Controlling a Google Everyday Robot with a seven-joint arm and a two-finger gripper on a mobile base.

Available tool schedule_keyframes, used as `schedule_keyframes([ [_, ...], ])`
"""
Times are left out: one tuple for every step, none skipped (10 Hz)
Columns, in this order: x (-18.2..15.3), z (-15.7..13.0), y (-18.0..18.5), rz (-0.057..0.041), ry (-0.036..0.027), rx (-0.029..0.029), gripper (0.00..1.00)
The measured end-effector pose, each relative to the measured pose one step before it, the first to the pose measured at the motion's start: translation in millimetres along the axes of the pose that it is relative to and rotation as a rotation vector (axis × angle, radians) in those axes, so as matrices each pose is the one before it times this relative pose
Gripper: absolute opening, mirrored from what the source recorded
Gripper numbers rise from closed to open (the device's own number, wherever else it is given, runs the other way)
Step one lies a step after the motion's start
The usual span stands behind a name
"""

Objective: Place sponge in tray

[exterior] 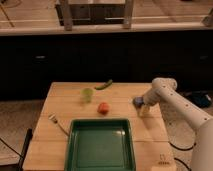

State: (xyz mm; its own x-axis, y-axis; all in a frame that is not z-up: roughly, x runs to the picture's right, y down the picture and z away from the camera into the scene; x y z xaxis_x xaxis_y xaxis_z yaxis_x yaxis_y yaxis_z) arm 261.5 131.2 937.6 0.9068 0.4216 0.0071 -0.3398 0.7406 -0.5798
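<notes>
Pale wooden desk (60, 100), boards laid side to side, smooth and matte, set on a speckled grey floor (20, 117). Behind it, a long run of dark cabinet fronts (100, 55) under a light counter edge (100, 29). Dim, warm lighting throughout.

Near the right rear of the desk, the sponge (136, 102): small, flat, blue, soft-edged, only partly visible. Lying at desk level just left of the gripper (143, 107) and right up against it. Impossible to tell whether held or merely touched, and impossible to tell whether the gripper is open or closed. Well apart from the tray, up and to the right of its far right corner.

At the front centre of the desk, the tray (100, 121): large, shallow, dark green, glossy plastic, square with rounded corners and a raised rim.

White, smooth-shelled arm (175, 100) reaching in from the right, bent at a rounded elbow, gripper lowered to the desk beside the sponge.

Just beyond the tray's far rim, a round orange-red fruit (103, 108). Further back and left, a small light green cup (87, 94), upright. Behind that, a slim green pod (104, 85), lying at a slant. Left of the tray, a pale fork (52, 119).
</notes>
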Motion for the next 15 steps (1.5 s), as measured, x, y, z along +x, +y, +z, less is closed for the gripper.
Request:
schedule_keyframes([
  [0.01, -0.02, -0.02, 0.00003, -0.00001, 0.00005, 0.80],
  [0.01, 0.04, 0.03, 0.00003, 0.00000, -0.00006, 0.80],
  [0.00, 0.03, 0.01, -0.00003, 0.00002, -0.00006, 0.80],
  [0.05, -0.05, -0.02, 0.00002, 0.00008, 0.00007, 0.80],
  [-0.02, 0.00, 0.00, -0.00001, -0.00004, -0.00001, 0.80],
  [-0.02, 0.02, 0.00, -0.00006, -0.00002, 0.00001, 0.79],
  [-0.05, -0.02, 0.07, 0.00011, -0.00014, -0.00027, 0.71],
  [-0.02, -0.08, 0.16, 0.00034, -0.00027, -0.00058, 0.63],
  [0.02, -0.03, 0.00, -0.00012, 0.00005, 0.00004, 0.53],
  [0.08, -0.98, -0.60, 0.00039, -0.00001, 0.00157, 0.40],
  [-0.22, -2.55, -1.46, 0.00100, -0.00063, 0.00340, 0.32],
  [0.67, -4.14, -2.74, 0.00345, -0.00069, 0.00556, 0.22],
  [-0.24, -0.91, 2.43, -0.00401, 0.00214, -0.00518, 0.10],
  [0.41, -0.06, 1.89, -0.00363, 0.00340, -0.00320, 0.05],
  [-0.49, -1.10, 1.52, -0.00041, -0.00083, -0.00393, 0.00],
])
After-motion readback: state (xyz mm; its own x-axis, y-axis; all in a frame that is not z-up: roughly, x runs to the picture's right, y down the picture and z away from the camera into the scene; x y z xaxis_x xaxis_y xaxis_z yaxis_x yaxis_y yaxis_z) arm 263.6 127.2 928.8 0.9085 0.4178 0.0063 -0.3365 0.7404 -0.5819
